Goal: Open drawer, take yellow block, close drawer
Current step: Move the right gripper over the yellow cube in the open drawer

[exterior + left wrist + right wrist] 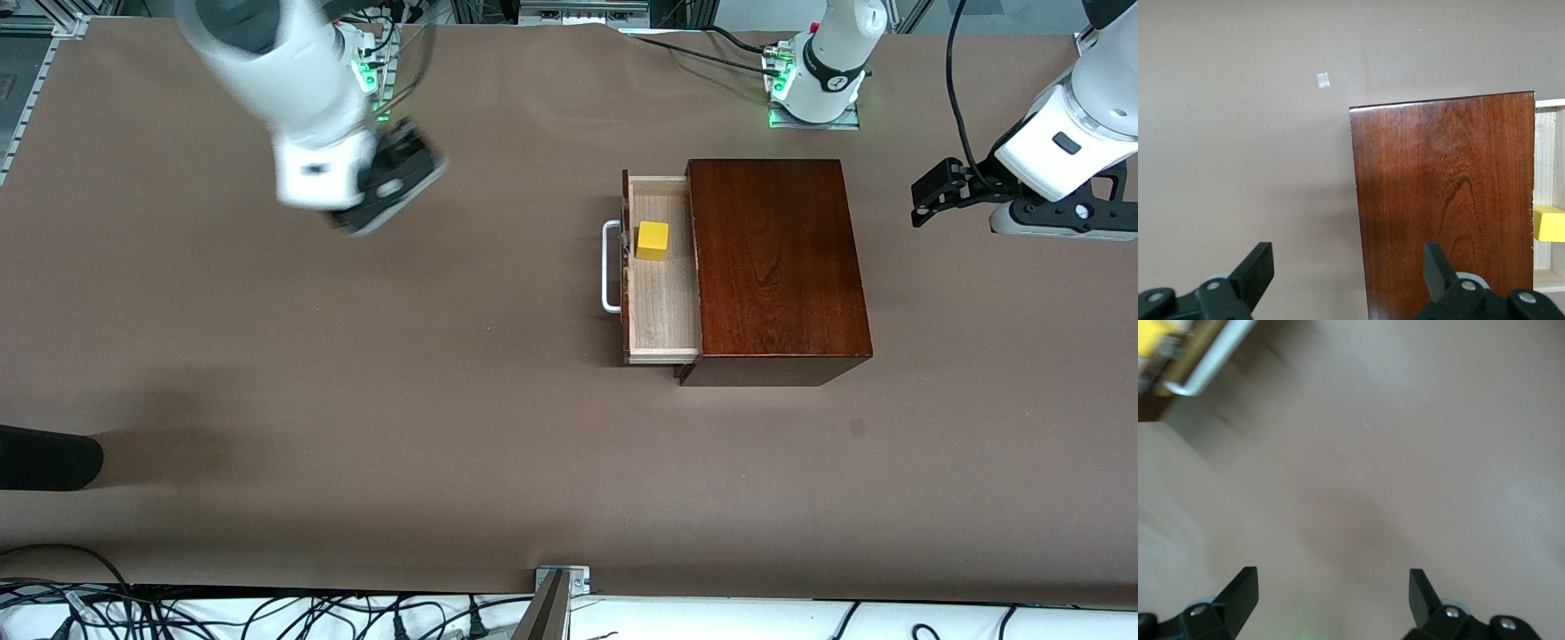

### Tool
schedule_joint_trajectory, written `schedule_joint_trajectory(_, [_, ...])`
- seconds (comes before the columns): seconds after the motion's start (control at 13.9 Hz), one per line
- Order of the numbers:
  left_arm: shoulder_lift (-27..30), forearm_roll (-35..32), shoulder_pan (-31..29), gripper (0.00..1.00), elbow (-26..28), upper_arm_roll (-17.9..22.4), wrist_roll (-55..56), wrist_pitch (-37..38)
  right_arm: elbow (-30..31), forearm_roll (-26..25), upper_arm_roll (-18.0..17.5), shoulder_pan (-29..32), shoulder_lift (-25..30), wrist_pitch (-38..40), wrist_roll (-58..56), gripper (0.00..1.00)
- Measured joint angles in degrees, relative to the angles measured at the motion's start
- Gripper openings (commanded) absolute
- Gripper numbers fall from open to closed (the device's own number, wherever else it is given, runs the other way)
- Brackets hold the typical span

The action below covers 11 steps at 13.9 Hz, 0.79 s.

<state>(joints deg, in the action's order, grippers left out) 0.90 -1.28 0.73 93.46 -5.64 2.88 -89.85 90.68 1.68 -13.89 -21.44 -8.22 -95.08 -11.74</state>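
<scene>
The yellow block (652,241) sits in the open drawer (662,302), well off toward the left arm's end from the empty, spread right gripper (391,182), while the spread left gripper (933,191) waits beside the cabinet (773,267)

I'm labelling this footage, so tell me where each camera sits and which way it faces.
Front view: high across the table, facing both bases; right gripper over bare table, left gripper waiting.
Left wrist view: over the cabinet; open fingers show.
Right wrist view: over bare table; open fingers show.
All share the yellow block in the open drawer.
</scene>
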Motion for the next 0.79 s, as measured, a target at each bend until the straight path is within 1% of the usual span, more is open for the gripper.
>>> schedule_joint_trajectory(0.07, [0.0, 0.0, 0.0, 1.0, 0.0, 0.0, 0.0, 0.0, -0.1, 0.0, -1.3, -1.9, -0.8, -2.5, -0.1, 1.0])
schedule_joint_trajectory(0.22, [0.0, 0.0, 0.0, 1.0, 0.0, 0.0, 0.0, 0.0, -1.4, -1.4, -1.9, -7.6, -4.4, -6.4, -0.3, 1.0])
schedule_joint_trajectory(0.5, [0.0, 0.0, 0.0, 1.0, 0.0, 0.0, 0.0, 0.0, -8.7, -10.4, -1.9, -19.4, -16.0, -12.8, -0.3, 1.0])
schedule_joint_trajectory(0.65, [0.0, 0.0, -0.1, 1.0, 0.0, 0.1, 0.0, 0.0, -11.8, -13.9, -1.8, -22.9, -21.0, -15.4, -0.3, 1.0])
schedule_joint_trajectory(0.79, [0.0, 0.0, -0.1, 1.0, 0.0, 0.1, 0.0, 0.0, -15.0, -15.7, -1.8, -24.6, -24.9, -16.8, -0.4, 1.0])
